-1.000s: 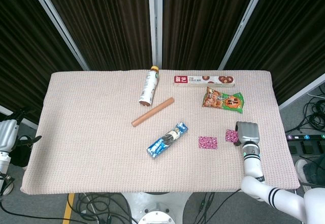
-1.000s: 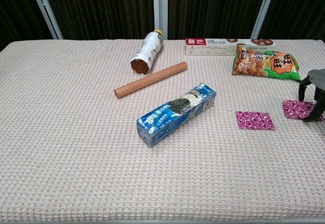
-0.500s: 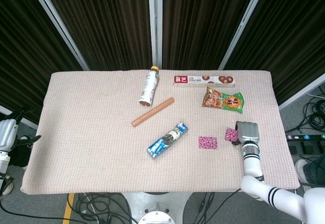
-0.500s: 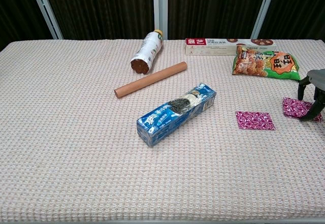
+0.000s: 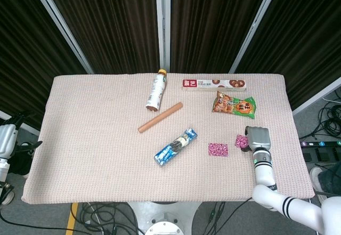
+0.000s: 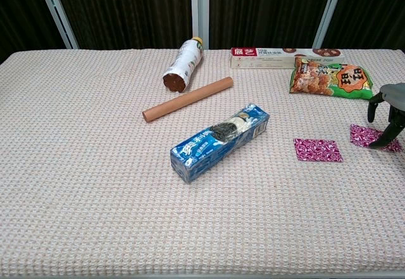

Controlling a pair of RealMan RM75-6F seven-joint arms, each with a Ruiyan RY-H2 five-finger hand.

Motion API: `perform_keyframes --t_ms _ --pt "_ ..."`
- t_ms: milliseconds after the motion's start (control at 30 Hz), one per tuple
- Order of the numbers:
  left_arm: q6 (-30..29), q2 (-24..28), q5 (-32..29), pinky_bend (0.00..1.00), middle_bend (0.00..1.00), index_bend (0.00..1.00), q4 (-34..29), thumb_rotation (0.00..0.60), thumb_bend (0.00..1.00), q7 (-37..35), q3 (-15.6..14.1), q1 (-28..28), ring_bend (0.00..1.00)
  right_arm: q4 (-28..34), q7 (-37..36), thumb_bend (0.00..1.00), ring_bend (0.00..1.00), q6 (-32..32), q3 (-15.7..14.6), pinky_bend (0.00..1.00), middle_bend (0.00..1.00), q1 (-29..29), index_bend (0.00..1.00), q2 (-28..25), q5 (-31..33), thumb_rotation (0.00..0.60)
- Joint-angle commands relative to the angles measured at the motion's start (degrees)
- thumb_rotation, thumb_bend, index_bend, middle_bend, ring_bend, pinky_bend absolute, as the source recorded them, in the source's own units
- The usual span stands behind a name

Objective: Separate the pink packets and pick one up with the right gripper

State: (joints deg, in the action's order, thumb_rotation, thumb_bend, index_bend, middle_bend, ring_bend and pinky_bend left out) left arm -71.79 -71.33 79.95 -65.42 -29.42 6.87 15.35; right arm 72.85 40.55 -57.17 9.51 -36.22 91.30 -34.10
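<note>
At the desk's (image 5: 80, 139) right side, two pink packets lie apart on the woven cloth. Near packet (image 6: 317, 149) flat, alone, nothing touching it. Far packet (image 6: 366, 135) just beside the right edge, under the right hand (image 6: 388, 116).

Right hand: dark fingers (image 6: 383, 137) point down onto the far packet, tips touching or close on its right part. Head view shows the same packet (image 5: 241, 140) poking out from the hand's (image 5: 257, 139) left side. Whether the fingers have actually pinched it or only rest on it, I cannot tell; the packet looks flat on the cloth in the chest view, not lifted.

Left hand: not seen in the chest view; the head view shows it just beyond the desk's left edge.

Progress, as judged: the separating looks done, since the packets sit clear of each other with bare cloth between. The pickup is in hand but not finished. Left to do: close the fingers on the thin far packet and raise it off the cloth. A flat foil sachet on a textured cloth will likely be awkward to get under.

Elsewhere on the desk: blue biscuit pack (image 6: 219, 142), brown stick (image 6: 187, 99), bottle (image 6: 182, 64) on its side, long box (image 6: 286, 56), green snack bag (image 6: 330, 76). All well away from the work.
</note>
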Motion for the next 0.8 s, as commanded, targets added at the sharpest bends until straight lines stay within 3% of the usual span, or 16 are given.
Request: perform_keyframes --t_ms 33,233,400,800 --pt "-0.1 0.1 0.0 0.26 0.29 0.28 -0.1 0.6 0.0 0.1 0.1 0.0 0.23 4.0 -0.4 0.0 1.0 -2.0 0.5 1.0 1.0 -0.3 0.4 -1.7 -2.5 0.5" --pt "-0.3 0.3 -0.3 0.26 0.29 0.28 -0.5 0.6 0.0 0.4 0.2 -0.3 0.23 10.2 1.0 0.0 1.0 -1.8 -0.1 1.0 1.0 -1.5 0.4 -2.5 -4.0 0.486" --pt "-0.7 0.8 -0.6 0.26 0.29 0.28 -1.0 0.6 0.0 0.7 0.3 -0.6 0.23 11.5 2.4 0.0 1.0 -0.3 -1.4 1.0 1.0 -2.8 0.4 -0.7 -3.2 0.479" --pt "-0.4 1.0 -0.9 0.26 0.29 0.28 -1.0 0.6 0.0 -0.5 0.4 -1.0 0.23 9.2 3.8 0.0 1.0 0.3 -3.1 1.0 1.0 -4.4 0.4 1.7 -1.4 0.476"
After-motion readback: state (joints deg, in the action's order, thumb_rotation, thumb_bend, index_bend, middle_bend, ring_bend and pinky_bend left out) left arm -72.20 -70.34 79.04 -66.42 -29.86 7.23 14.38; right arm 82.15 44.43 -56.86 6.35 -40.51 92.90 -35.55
